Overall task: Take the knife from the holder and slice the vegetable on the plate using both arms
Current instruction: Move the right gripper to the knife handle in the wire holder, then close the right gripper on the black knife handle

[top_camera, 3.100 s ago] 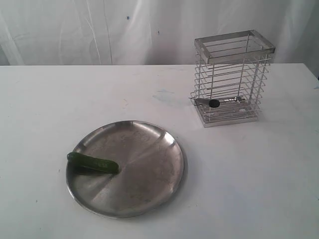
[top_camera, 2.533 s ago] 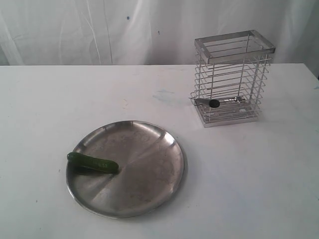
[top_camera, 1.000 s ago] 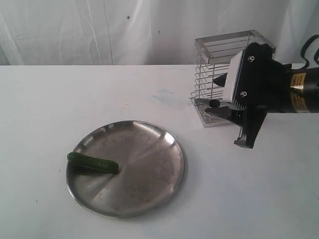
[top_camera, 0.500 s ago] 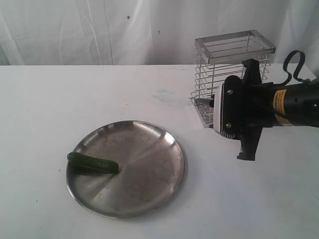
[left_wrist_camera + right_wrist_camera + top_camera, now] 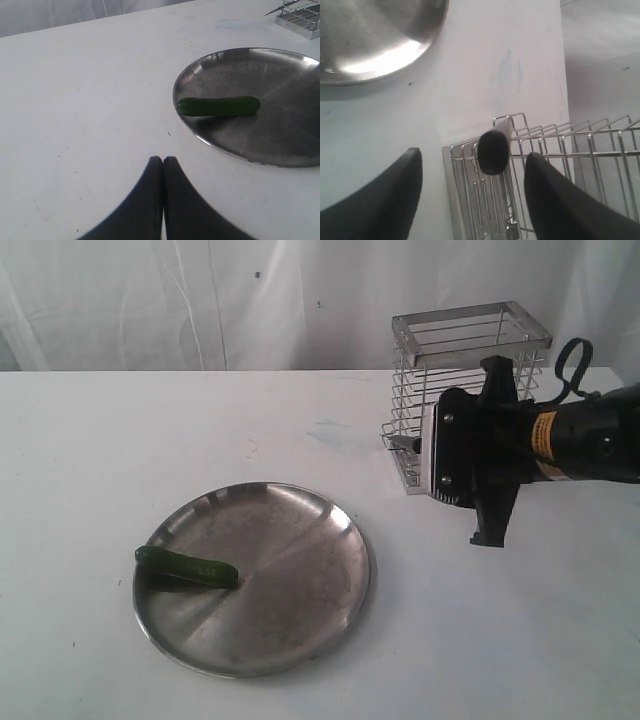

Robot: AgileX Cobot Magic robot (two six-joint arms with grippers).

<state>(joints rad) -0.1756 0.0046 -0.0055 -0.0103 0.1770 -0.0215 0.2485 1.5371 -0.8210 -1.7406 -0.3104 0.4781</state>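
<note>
The vegetable (image 5: 187, 567) lies on the left side of the plate (image 5: 290, 570); the left wrist view shows the vegetable (image 5: 219, 106) whole on the plate (image 5: 280, 130). The holder (image 5: 470, 325) stands at the back right. The knife lies inside it, its thin end (image 5: 398, 443) poking out to the left. My right gripper (image 5: 490, 453) hangs open in front of the holder. In the right wrist view the knife's black handle end (image 5: 493, 150) pokes out of the holder (image 5: 470, 200) between the spread fingers of the right gripper (image 5: 475, 155), untouched. My left gripper (image 5: 163, 160) is shut, empty, short of the plate.
A white cloth hangs behind the white table (image 5: 120, 440). The plate's rim (image 5: 370, 65) shows at one side of the right wrist view. The holder's corner (image 5: 302, 20) is just in sight beyond the plate in the left wrist view.
The right arm came in from the right and now stands in front of the holder, a little higher than half a second ago. Plate, vegetable and holder have not moved.
</note>
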